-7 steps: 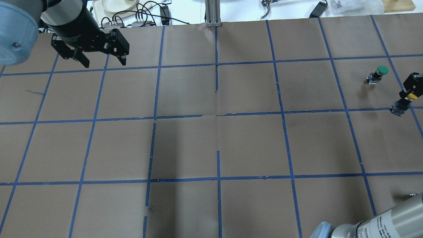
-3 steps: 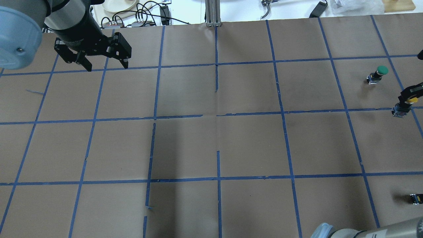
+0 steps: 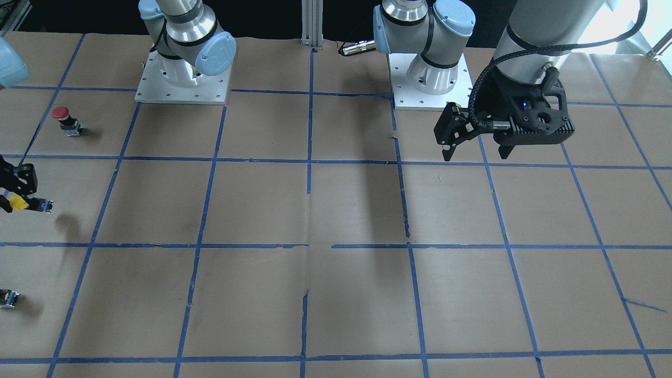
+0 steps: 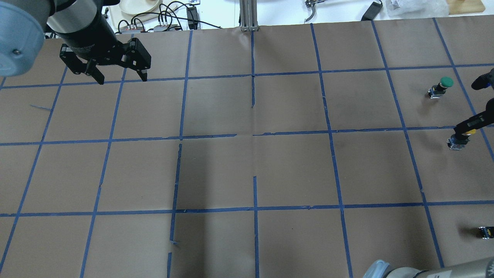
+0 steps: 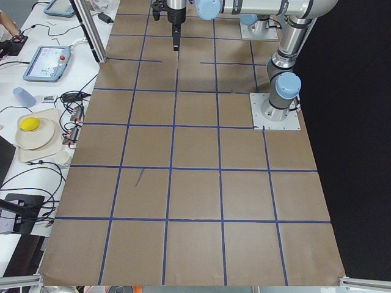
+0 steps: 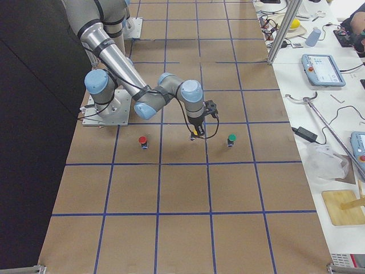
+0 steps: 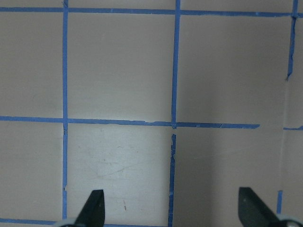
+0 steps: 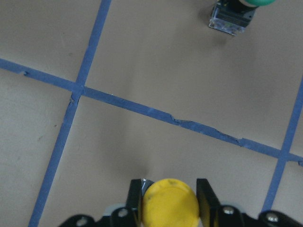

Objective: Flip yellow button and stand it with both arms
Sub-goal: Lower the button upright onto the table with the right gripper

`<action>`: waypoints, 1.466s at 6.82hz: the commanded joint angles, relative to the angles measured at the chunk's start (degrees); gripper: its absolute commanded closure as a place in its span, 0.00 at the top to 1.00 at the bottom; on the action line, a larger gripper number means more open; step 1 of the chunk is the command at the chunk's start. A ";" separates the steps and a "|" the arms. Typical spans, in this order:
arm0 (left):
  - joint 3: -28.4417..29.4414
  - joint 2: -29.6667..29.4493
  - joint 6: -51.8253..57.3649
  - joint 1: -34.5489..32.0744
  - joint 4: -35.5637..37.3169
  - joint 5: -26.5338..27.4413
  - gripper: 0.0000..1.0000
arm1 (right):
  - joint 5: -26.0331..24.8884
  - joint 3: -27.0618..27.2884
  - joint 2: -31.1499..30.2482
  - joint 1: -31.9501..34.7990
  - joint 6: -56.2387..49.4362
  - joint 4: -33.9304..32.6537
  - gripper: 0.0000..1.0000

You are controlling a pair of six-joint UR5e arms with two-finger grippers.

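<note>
The right arm's fingers [image 8: 204,195] are clamped on the yellow button [image 8: 169,204] by its cap, body sticking out past the tips, roughly in line with them, seemingly off the desk [image 4: 247,173]. The left arm's fingers [image 7: 96,204] gape wide and empty, well apart from it; they'd need to come across.

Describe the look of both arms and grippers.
The left arm and right arm are silver-grey tubes with light-blue joint caps. The left gripper and right gripper are black, two-fingered. A black braided cable loops to the left one, which shows a blue light.
</note>
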 commanded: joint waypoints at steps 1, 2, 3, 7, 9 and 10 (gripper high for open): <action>0.14 -0.17 -0.22 0.03 -0.45 -0.31 1.00 | -0.21 1.24 0.17 -0.38 -5.66 -2.48 0.24; -0.12 -0.09 -0.22 0.03 -0.45 -0.22 1.00 | -0.22 1.33 0.25 -1.17 -6.04 -2.48 0.24; -0.65 -0.09 -0.22 0.03 -0.10 -0.22 1.00 | -0.30 1.68 0.43 -1.18 -6.56 -2.48 0.24; -0.74 -0.26 -0.31 0.03 1.13 -0.13 1.00 | -0.56 2.65 0.52 -1.26 -6.65 -2.48 0.60; -0.56 -0.18 -0.31 0.03 1.13 -0.22 1.00 | -0.83 2.65 0.43 -1.26 -6.31 -2.40 0.94; -0.39 -0.17 -0.31 0.03 1.04 -0.22 1.00 | -1.09 2.13 -0.26 -1.26 -5.69 -1.26 0.99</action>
